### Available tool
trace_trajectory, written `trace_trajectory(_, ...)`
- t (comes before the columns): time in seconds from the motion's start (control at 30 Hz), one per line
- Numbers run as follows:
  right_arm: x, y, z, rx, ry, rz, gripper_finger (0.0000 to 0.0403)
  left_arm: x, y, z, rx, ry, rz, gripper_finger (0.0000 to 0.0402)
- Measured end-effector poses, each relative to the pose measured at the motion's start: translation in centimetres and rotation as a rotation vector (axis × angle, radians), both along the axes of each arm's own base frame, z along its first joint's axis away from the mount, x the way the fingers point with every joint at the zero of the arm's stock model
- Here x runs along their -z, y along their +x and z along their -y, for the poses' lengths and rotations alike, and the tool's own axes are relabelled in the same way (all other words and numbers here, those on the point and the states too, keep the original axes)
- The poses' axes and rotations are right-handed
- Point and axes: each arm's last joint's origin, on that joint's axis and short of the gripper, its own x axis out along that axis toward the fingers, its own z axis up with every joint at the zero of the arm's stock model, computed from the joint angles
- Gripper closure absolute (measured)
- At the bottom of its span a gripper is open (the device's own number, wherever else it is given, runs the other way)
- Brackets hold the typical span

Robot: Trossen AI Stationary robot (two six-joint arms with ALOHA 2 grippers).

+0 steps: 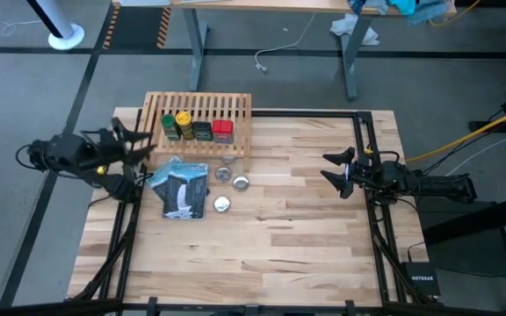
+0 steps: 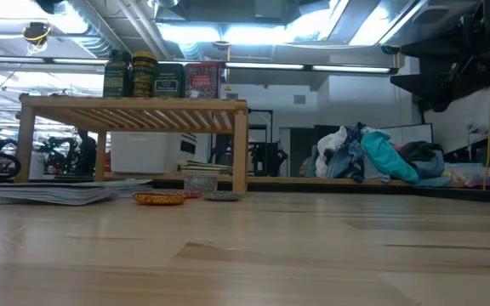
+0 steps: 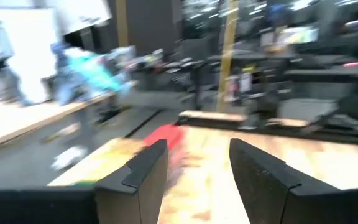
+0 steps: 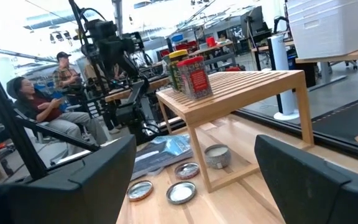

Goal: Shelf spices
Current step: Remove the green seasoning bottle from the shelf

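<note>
The slatted light-wood shelf stands on its legs at the table's far left. On top of it sit the spices in a row: green-capped jar, yellow-capped jar, black tin, red tin. The low view shows the row on the shelf, and the right wrist view shows the red tin in front. My left gripper hovers open at the left edge beside the shelf, holding nothing. My right gripper waits open at the right edge.
A flat blue-and-white packet lies in front of the shelf. Small silvery round tins lie beside it and one stands under the shelf. The middle and near table is bare wood. People sit beyond the table.
</note>
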Motion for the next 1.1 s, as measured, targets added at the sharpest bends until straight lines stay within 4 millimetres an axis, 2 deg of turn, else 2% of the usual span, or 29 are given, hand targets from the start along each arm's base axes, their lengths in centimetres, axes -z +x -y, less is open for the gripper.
trace_trajectory(0.13,0.0,0.0,0.0,0.000,0.000,0.001,0.0068,0.9,-0.7,-0.6,-0.167,-0.051,-0.060,0.0233)
trace_trajectory(0.3,0.0,0.0,0.0,0.000,-0.001,0.000,0.0068,3.1,-1.2,-0.9,-0.286,-0.090,-0.169,0.0233)
trace_trajectory(0.4,0.0,0.0,0.0,0.000,-0.001,-0.002,0.0068,2.8,-1.2,-0.9,-0.314,-0.098,-0.131,0.0233)
trace_trajectory(0.83,0.5,0.1,0.0,0.000,-0.001,-0.057,0.0068,2.9,-1.4,-1.0,-0.316,-0.046,-0.174,0.0233)
trace_trajectory(1.0,0.5,0.0,0.0,0.000,-0.001,-0.050,0.0068,3.0,-3.2,-1.6,-0.328,-0.035,-0.243,0.0233)
trace_trajectory(1.1,0.5,0.0,0.0,0.000,-0.001,-0.051,0.0068,3.7,-5.0,-2.2,-0.355,-0.111,-0.251,0.0233)
